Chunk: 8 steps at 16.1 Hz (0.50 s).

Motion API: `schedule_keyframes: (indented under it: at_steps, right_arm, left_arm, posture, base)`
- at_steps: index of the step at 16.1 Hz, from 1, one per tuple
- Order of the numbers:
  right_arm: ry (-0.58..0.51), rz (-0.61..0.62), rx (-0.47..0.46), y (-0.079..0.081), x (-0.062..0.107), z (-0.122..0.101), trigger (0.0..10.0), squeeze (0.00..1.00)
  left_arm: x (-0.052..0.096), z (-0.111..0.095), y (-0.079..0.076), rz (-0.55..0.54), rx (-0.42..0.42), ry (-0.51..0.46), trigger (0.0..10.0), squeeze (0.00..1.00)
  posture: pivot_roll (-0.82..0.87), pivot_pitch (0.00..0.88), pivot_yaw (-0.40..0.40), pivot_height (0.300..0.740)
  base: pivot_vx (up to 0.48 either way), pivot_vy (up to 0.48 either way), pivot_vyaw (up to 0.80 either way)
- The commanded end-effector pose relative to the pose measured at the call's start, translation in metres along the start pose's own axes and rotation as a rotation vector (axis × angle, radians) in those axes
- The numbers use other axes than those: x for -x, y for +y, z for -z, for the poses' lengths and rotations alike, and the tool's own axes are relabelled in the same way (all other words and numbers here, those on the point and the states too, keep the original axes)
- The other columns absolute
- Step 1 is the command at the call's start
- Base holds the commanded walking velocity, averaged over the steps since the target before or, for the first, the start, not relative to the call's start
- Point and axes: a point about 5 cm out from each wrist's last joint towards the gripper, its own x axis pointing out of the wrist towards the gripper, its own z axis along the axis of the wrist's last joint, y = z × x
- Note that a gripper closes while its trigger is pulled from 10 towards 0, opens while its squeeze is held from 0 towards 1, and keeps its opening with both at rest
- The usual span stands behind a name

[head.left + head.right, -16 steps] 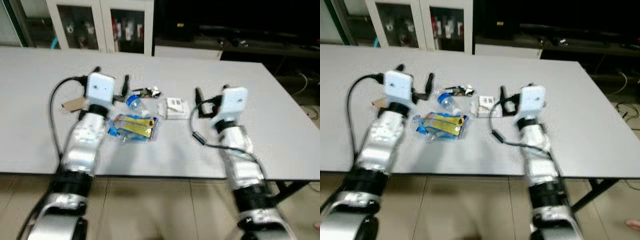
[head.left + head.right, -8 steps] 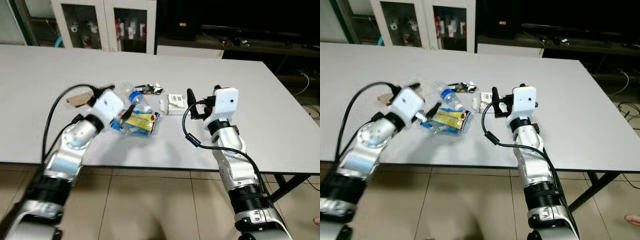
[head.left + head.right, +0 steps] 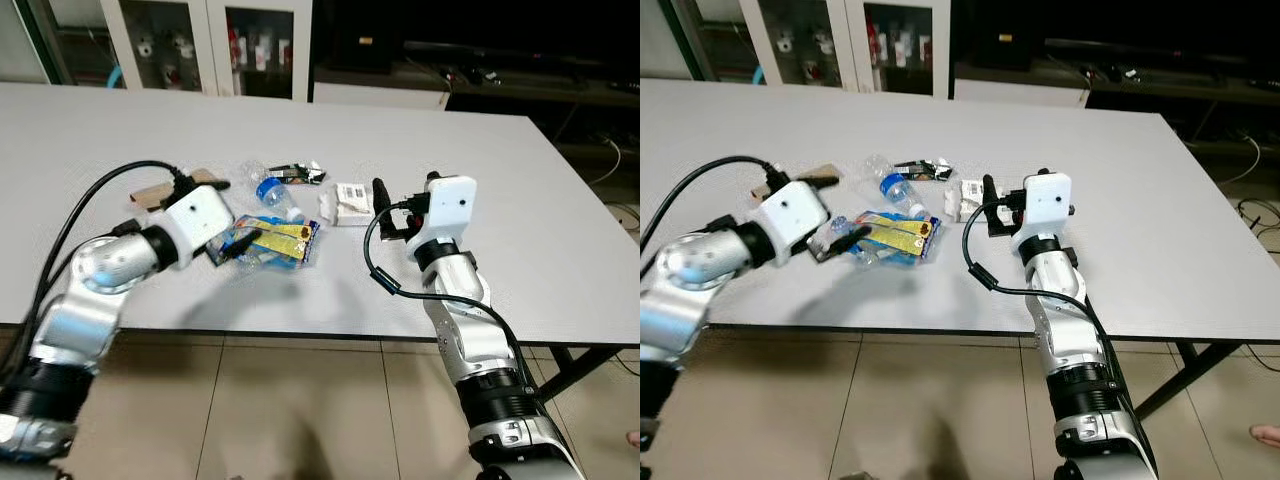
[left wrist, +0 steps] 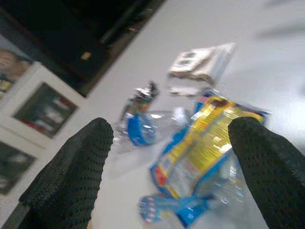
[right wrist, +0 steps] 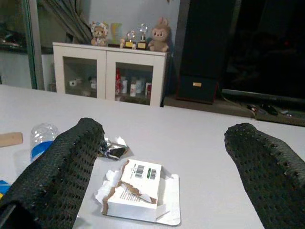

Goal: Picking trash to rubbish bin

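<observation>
Head views. Long white desk (image 3: pixel 560 210); the litter sits in a loose cluster toward the near edge, about midway along it. Left gripper (image 3: pixel 237 247) reaches in sideways, well above the crinkled yellow-and-blue plastic snack wrapper (image 3: pixel 272 243), fingertips at the wrapper's left end. Behind the wrapper lies a crushed clear plastic bottle with a blue label (image 3: pixel 272 193), then a small dark foil wrapper (image 3: pixel 296 174), farther from the near edge. A torn white cardboard box (image 3: pixel 349 198) lies to the right, just beside the right gripper (image 3: pixel 386 208), which hovers there. A brown cardboard scrap (image 3: pixel 165 191) shows behind the left wrist. No rubbish bin to be seen.

Left wrist view. Fingers spread wide, nothing between them; the snack wrapper (image 4: pixel 205 148) lies ahead in the gap, bottle (image 4: pixel 143 129) beyond it.

Right wrist view. Fingers likewise spread wide and empty; the torn box (image 5: pixel 138 188) lies straight ahead, centred.

Judgement: step in hand is the left pick of the wrapper. To do it well, drop the tips to the desk surface, straddle a raised crinkle rather than flat film, close slowly. Thin film may slide or drag the bottle along.
</observation>
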Motion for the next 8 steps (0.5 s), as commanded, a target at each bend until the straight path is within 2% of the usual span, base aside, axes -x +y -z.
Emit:
schedule_keyframes:
  at_steps: [1, 2, 4, 5, 6, 8]
  right_arm:
    - [0.018, 0.000, -0.008, -0.001, 0.001, 0.003, 10.0, 0.00]
    - [0.020, -0.007, -0.009, 0.000, 0.001, 0.003, 10.0, 0.00]
    - [0.022, -0.009, -0.009, 0.000, 0.001, 0.004, 10.0, 0.00]
    - [0.025, -0.011, -0.009, 0.000, 0.001, 0.004, 10.0, 0.00]
    - [0.027, -0.016, -0.008, 0.000, 0.001, 0.005, 10.0, 0.00]
    - [0.028, -0.016, -0.009, 0.000, 0.001, 0.005, 10.0, 0.00]
  left_arm:
    - [0.004, -0.007, 0.000, 0.051, 0.035, -0.029, 10.0, 0.00]
    - [0.007, -0.009, -0.003, 0.101, 0.088, -0.047, 10.0, 0.00]
    - [0.014, -0.004, -0.011, 0.183, 0.130, -0.014, 10.0, 0.00]
    - [0.015, 0.003, -0.022, 0.248, 0.144, 0.024, 10.0, 0.00]
    - [0.014, 0.007, -0.027, 0.261, 0.133, 0.062, 10.0, 0.00]
    - [0.011, 0.019, -0.026, 0.213, 0.092, 0.128, 10.0, 0.00]
  posture:
    - [0.01, 0.031, -0.070, 0.740]
    - [0.01, 0.032, -0.070, 0.740]
    - [0.01, 0.033, -0.072, 0.740]
    - [0.01, 0.034, -0.072, 0.740]
    - [0.01, 0.035, -0.072, 0.740]
    - [0.01, 0.035, -0.074, 0.740]
  base:
    - [0.000, 0.000, 0.00]
    - [0.000, 0.000, 0.00]
    - [0.000, 0.000, 0.00]
    - [0.000, 0.000, 0.00]
    - [0.000, 0.000, 0.00]
    - [0.000, 0.000, 0.00]
